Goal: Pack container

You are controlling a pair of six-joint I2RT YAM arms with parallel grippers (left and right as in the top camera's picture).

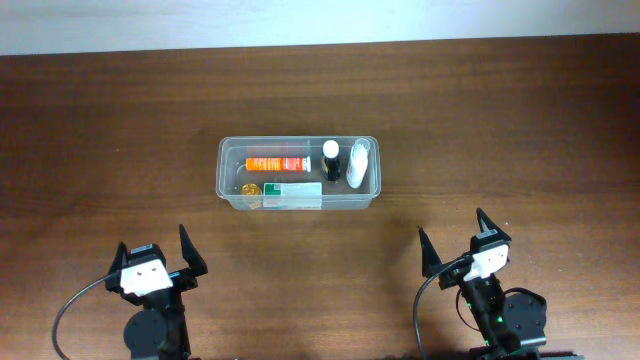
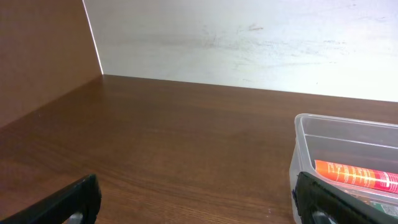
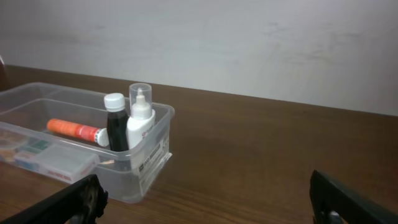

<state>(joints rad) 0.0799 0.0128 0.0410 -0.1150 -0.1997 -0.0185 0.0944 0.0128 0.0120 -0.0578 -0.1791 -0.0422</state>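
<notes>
Container (image 2: 303, 149) partly beyond frame edge

You see the container (image 1: 298, 139), a clear rectangular plastic tub with rounded corners and a rim, standing upright and open-topped near the middle of the counter (image 1: 520, 110), long sides running left to right.

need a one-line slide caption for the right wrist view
Open right gripper faces a clear container on the wooden table holding an orange tube, dark bottle and white bottle
</notes>
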